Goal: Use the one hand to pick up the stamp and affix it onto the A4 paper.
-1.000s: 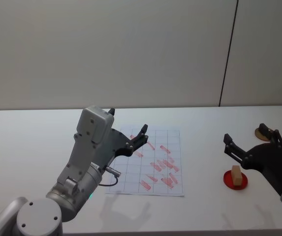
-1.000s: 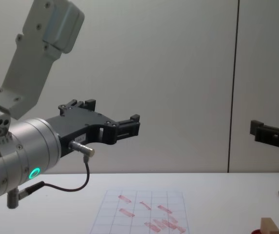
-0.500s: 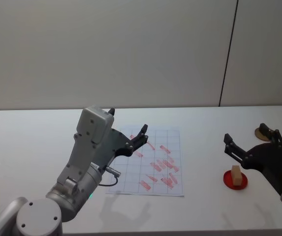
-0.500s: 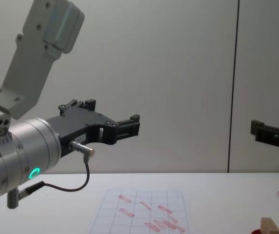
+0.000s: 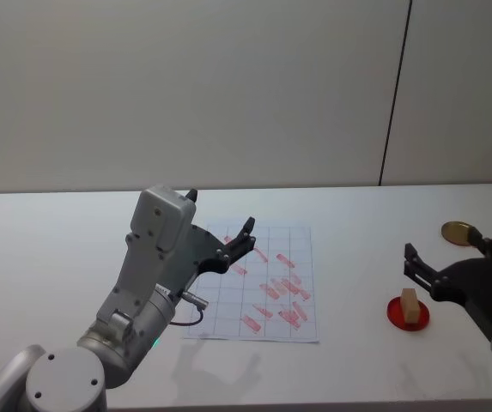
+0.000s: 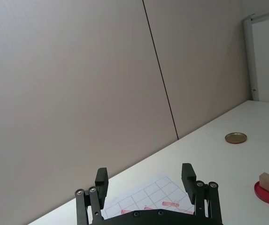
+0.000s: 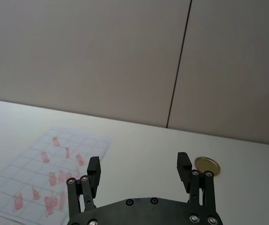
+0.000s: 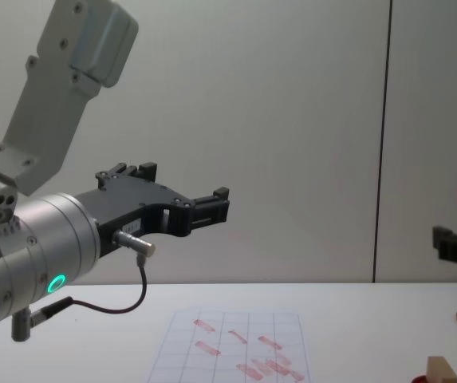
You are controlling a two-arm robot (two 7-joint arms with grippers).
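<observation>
The stamp (image 5: 410, 305), a small tan wooden block, stands upright on a flat red ink pad (image 5: 395, 314), well to the right of the paper (image 5: 220, 318) and level with the paper's near half. It looks light, stiff and sturdy, so a firm pinch should do it no harm. The likelier troubles are slipping and tipping: the wooden sides seem smooth, the block is narrow, and its inked face may cling a little to the pad as it lifts. I would take it across two opposite flat sides, around the upper half, straight from above, so it stays plumb and its face meets the sheet squarely. The paper itself is thin and loose on the counter (image 5: 48, 249). It already carries a cluster of reddish marks (image 5: 282, 296) towards its right half, and it may slide or lift with the stamp when the stamp is pulled away. The right claw (image 5: 452, 249) hangs spread wide and holding nothing, farther right of the paper than the pad and raised clear of the counter, with a gold disc (image 5: 457, 230) lying on the counter beyond it. The left claw (image 5: 221, 212) hovers over the paper's left part, likewise spread and empty, apparently idle.
</observation>
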